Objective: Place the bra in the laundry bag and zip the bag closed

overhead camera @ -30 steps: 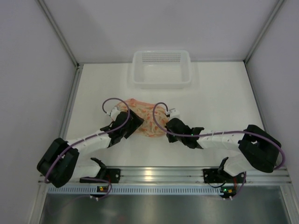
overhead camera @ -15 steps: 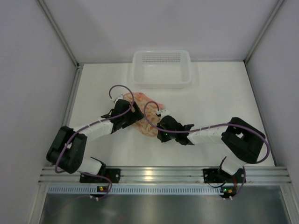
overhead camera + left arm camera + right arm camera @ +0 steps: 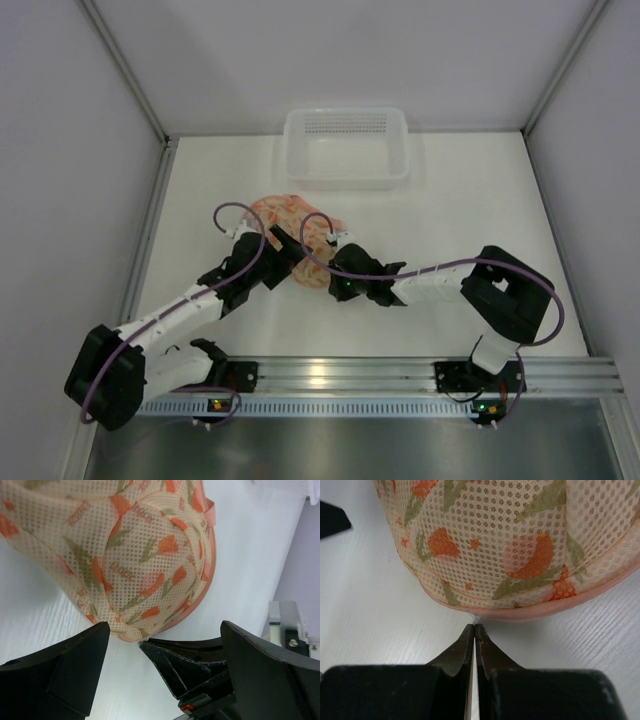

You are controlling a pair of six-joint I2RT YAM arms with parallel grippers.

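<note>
Laundry bag (image 3: 292,228) lies on the white table (image 3: 470,200), roughly mid-table, just in front of the white slotted basket (image 3: 346,178) at the back edge but not touching it. Both arms reach in & meet at the bag's near side, L from the left, R from the right. L gripper (image 3: 164,627) has its jaws spread wide w/ nothing between them. In the L wrist view the bag's rounded end sits just beyond the gap, and the two black fingers (image 3: 65,665) flank its lower edge w/o touching it, as far as can be told. R gripper (image 3: 474,626) has its jaws pressed tight together, tips right up against the coral trim at the bag's bottom edge. A tiny pale bit shows at the tips, too small to say what it is or whether it's pinched. Bag fabric is pale mesh w/ orange-pink flower & green leaf print. It looks domed, and the trim line runs unbroken across the R wrist view. Can't tell if the zip is fully shut elsewhere. The bra can't be made out through the mesh in any view, so can't say whether it's inside. R gripper's black tip also shows in the L wrist view, low between the L fingers, close to the bag's edge
</note>
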